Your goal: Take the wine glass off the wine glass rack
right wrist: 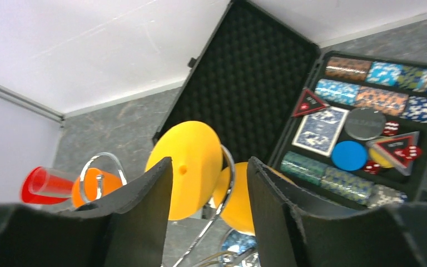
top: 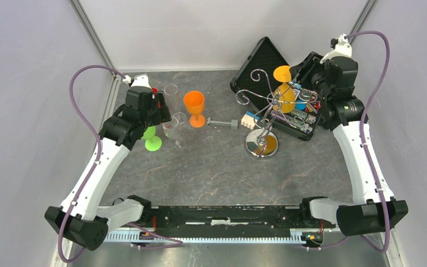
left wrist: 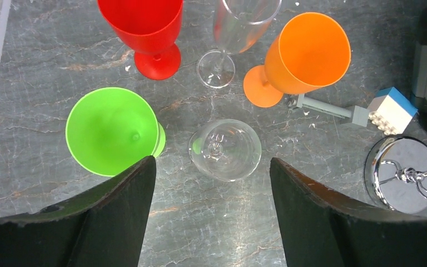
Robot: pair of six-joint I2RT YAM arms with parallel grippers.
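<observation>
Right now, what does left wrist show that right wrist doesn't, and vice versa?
Only left wrist: green glass and blue-and-white brick.
Only right wrist: yellow wine glass hanging on the rack's wire, and the poker chips in the open black case.
Both: red glass and orange glass, small at the right wrist's left edge; the rack's mirrored base; the black case, just its edge in left wrist. The clear glasses are plain in left wrist, unconfirmed in right wrist.

top: overhead, far | wrists: close | shared: wine glass rack (top: 261, 143)
</observation>
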